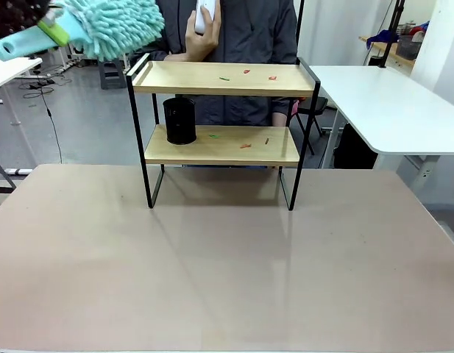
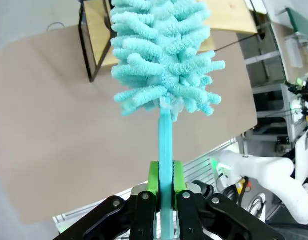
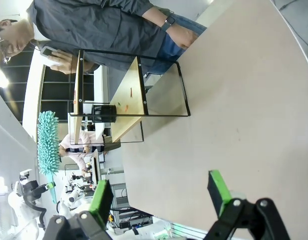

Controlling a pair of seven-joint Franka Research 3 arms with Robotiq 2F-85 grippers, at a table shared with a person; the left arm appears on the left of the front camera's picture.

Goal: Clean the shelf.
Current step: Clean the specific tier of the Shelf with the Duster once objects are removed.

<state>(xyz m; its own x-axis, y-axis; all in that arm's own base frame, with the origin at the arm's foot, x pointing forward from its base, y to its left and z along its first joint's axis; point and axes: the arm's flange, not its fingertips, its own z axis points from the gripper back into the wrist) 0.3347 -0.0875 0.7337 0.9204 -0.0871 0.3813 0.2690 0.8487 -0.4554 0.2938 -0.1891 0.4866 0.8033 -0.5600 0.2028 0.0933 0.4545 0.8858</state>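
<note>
The shelf [image 1: 221,79] stands at the table's far side, two wooden boards in a black frame, with small red and green scraps on both boards. A black cup [image 1: 179,120] sits on the lower board's left end. A teal fluffy duster [image 1: 109,26] hangs in the air above and left of the shelf's top left corner. My left gripper [image 2: 165,181] is shut on the duster's handle [image 2: 165,145], head pointing toward the shelf [image 2: 96,30]. My right gripper [image 3: 161,192] is open over the table with nothing between its fingers, the shelf [image 3: 131,97] well ahead.
A person [image 1: 241,33] stands behind the shelf holding a white device near the chest. A white table [image 1: 381,107] stands at the right back. The brown table [image 1: 227,272] in front of the shelf is bare.
</note>
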